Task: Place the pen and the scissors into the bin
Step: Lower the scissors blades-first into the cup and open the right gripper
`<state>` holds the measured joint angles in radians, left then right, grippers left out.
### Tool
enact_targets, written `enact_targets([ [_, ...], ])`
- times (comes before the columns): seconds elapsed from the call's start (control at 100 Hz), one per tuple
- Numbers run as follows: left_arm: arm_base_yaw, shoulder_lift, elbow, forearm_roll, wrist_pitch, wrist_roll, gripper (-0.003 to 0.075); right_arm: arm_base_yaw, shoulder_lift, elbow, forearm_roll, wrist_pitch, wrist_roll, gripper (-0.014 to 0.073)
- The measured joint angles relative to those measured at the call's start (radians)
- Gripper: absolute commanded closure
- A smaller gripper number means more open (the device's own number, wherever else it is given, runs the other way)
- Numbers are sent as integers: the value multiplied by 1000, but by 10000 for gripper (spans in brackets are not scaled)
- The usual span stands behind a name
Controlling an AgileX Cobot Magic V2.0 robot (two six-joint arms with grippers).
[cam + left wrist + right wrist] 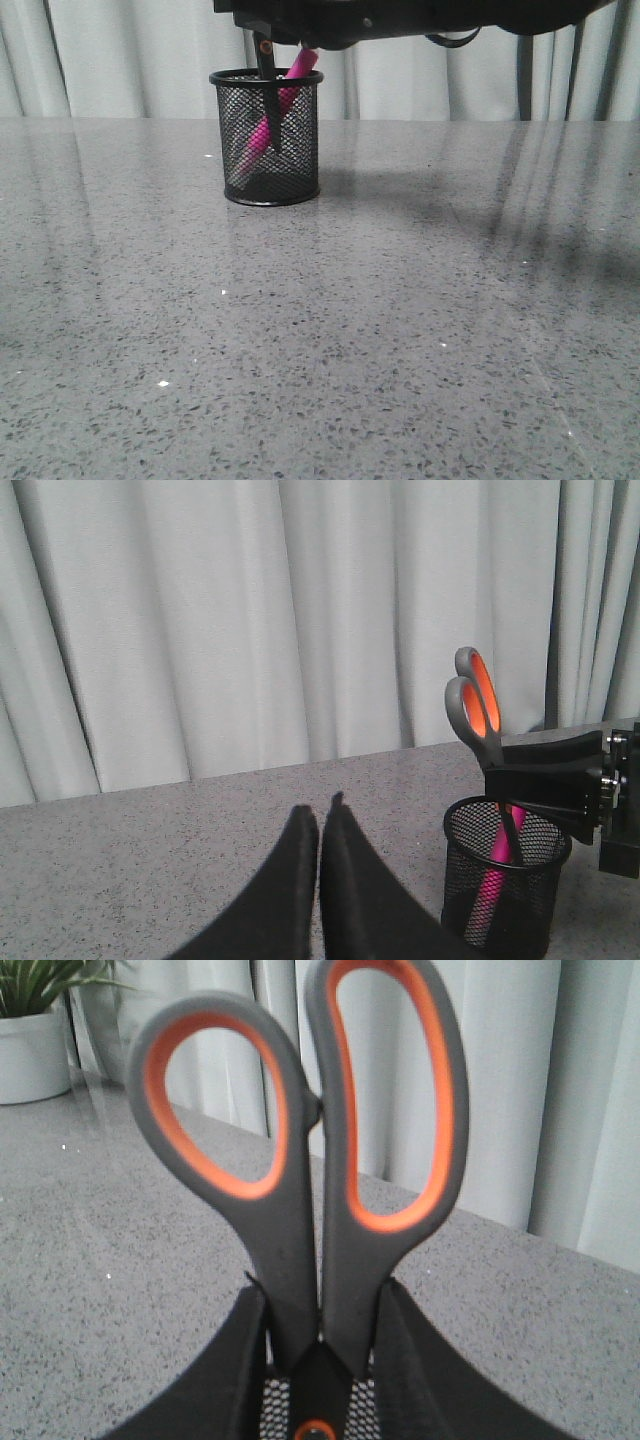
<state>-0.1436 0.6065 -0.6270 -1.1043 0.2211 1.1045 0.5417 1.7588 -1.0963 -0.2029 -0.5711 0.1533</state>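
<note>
The bin (266, 150), a black mesh cup, stands at the table's far left-centre. The magenta pen (268, 122) leans inside it, its top poking over the rim. My right gripper (322, 1298) is shut on the scissors (320, 1160) just below the orange-lined handles. It holds them upright over the bin, and the dark blades (268, 95) reach down inside the mesh. In the left wrist view the bin (505, 895), the pen (497, 865) and the scissors (478, 702) are off to one side. My left gripper (320, 815) is shut on nothing above the bare tabletop.
The grey speckled stone table (400, 330) stretches wide in front of the bin. A pale curtain (120, 55) hangs behind its far edge. A white plant pot (32, 1055) stands on the table in the right wrist view.
</note>
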Motion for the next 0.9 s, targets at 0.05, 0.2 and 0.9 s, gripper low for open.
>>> enact_targets([
  [0.05, 0, 0, 0, 0, 0, 0, 742, 0, 2, 0, 0, 5, 0, 669],
  [0.2, 0, 0, 0, 0, 0, 0, 742, 0, 2, 0, 0, 11, -1, 669],
  [0.9, 0, 0, 0, 0, 6, 0, 742, 0, 41, 0, 0, 23, -1, 662],
])
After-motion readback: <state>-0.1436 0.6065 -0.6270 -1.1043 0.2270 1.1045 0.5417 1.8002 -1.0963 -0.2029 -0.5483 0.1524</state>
